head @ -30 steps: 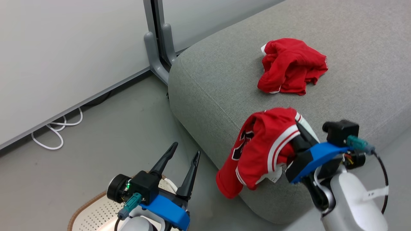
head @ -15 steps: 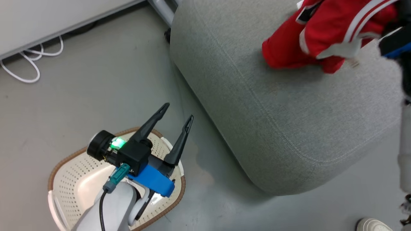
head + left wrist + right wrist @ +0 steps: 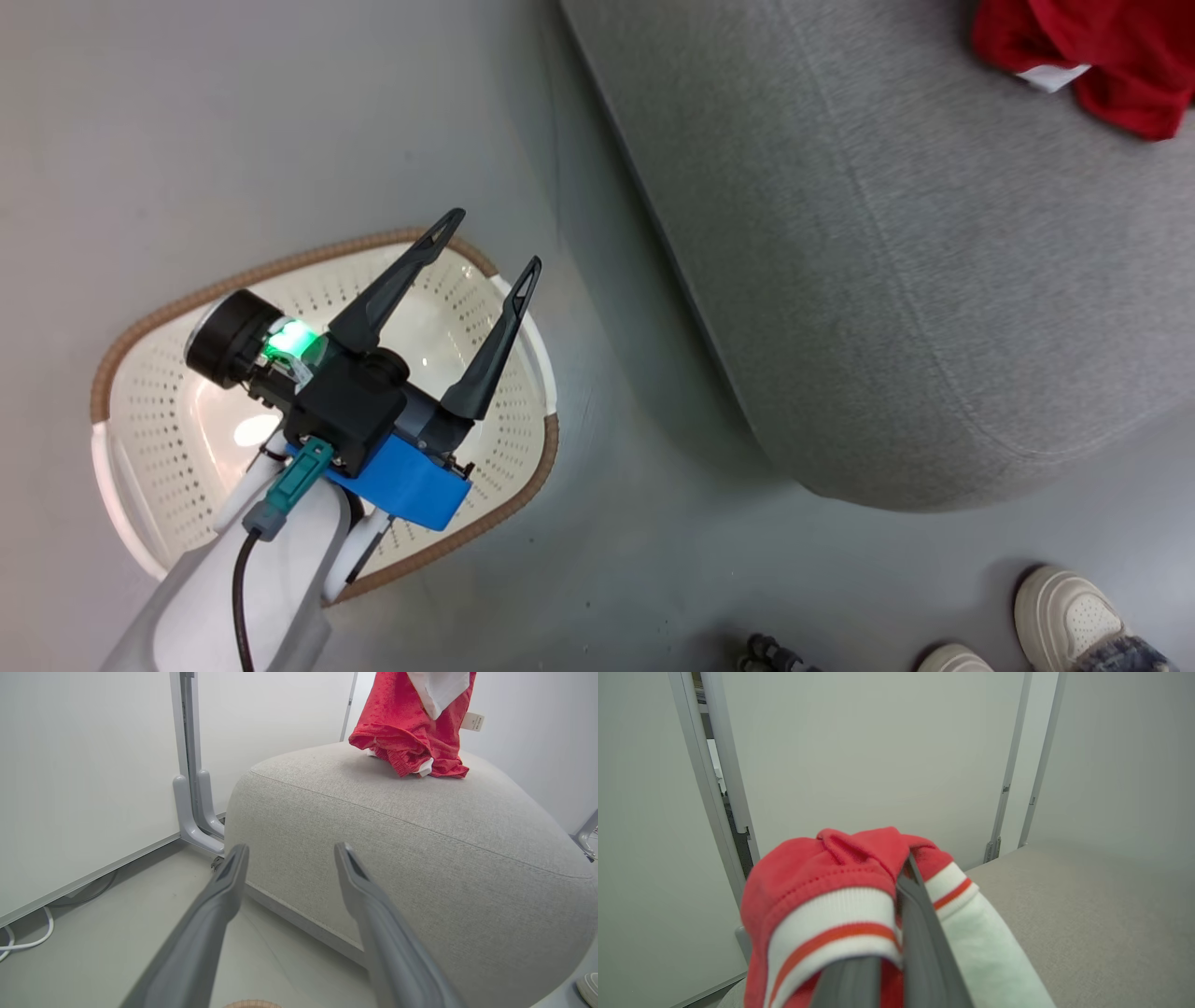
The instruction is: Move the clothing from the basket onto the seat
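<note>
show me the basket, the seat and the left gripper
basket (image 3: 140, 429): head view, perforated inner wall
seat (image 3: 887, 280): head view, grey top surface
left gripper (image 3: 496, 239): head view, midway between its fingertips

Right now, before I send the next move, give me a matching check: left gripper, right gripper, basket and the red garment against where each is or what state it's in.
Things:
1. left gripper
2. right gripper
3. basket
4. red garment

Places or states:
A. on the floor beside the sofa
B. shut on red fabric
C. open, above the basket
D. hanging, lower end on the sofa top

Pairs: 1-C, 2-B, 3-A, 4-D
</note>
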### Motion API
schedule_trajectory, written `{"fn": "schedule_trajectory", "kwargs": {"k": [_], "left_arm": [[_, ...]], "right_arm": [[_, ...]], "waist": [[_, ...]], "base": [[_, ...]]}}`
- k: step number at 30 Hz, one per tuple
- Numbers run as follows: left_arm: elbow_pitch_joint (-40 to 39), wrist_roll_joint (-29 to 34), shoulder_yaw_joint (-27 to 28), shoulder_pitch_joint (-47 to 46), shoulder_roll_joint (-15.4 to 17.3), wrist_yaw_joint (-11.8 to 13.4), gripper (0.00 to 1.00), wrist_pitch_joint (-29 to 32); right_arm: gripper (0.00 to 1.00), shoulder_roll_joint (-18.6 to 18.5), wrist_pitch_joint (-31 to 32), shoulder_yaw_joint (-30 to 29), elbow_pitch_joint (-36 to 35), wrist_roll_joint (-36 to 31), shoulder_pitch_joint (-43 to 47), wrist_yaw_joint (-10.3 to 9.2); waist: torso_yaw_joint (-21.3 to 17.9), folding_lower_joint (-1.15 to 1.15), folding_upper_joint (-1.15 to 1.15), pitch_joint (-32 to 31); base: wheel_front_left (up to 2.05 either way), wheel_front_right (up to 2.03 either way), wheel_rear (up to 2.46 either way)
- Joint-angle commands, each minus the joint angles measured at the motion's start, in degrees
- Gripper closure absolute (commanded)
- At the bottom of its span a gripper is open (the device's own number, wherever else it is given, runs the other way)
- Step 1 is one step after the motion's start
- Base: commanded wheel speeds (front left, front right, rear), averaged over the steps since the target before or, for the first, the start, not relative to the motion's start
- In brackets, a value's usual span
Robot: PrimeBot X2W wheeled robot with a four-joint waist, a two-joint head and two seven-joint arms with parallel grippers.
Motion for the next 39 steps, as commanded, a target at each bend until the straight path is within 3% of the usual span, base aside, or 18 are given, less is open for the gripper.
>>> {"fn": "schedule_trajectory", "kwargs": {"k": [1, 10, 24, 25, 26, 27, 39], "left_arm": [[-0.83, 0.37, 0.2, -1.22, 0.68, -0.06, 0.0, 0.3], [-4.96, 0.9, 0.32, -1.96, 2.49, 0.55, 0.0, 1.86], [-6.39, 0.3, 0.18, -1.05, 3.04, 1.93, 0.0, 2.56], [-6.34, 0.26, 0.11, -1.02, 3.02, 1.82, 0.0, 2.51], [-6.3, 0.2, 0.03, -1.07, 2.99, 1.84, 0.0, 2.46], [-6.25, 0.12, 0.0, -1.18, 2.96, 1.87, 0.0, 2.44], [-5.57, -0.56, -0.69, -1.87, 2.74, 2.03, 0.0, 1.93]], "right_arm": [[1.0, 0.7, -1.28, -0.78, 1.5, -0.36, 0.55, 0.03], [1.0, 3.6, -8.76, -2.04, 14.25, -0.91, 3.98, 0.03], [1.0, 2.53, -15.26, 1.57, 24.8, 1.98, 1.78, 0.02], [0.69, 2.5, -15.49, 1.93, 25.07, 2.34, 1.58, 0.02], [0.08, 2.45, -15.19, 2.23, 25.64, 2.9, 1.49, 0.02], [0.0, 2.31, -15.49, 2.55, 25.98, 3.09, 1.47, 0.03], [0.0, -0.2, -18.33, 5.5, 29.03, 4.89, 2.07, 0.03]], "waist": [[1.17, -0.01, 0.0, 2.95], [1.73, -0.01, 0.0, 7.54], [1.48, -0.01, 0.0, 7.04], [1.44, -0.01, 0.0, 6.92], [1.42, -0.01, 0.0, 6.82], [1.39, -0.01, 0.0, 6.74], [1.69, -0.01, 0.0, 5.43]], "base": [[0.0, 0.0, 0.0], [0.0, 0.0, 0.0], [0.0, 0.0, 0.0], [0.0, 0.0, 0.0], [0.0, 0.0, 0.0], [0.0, 0.0, 0.0], [0.0, 0.0, 0.0]]}}
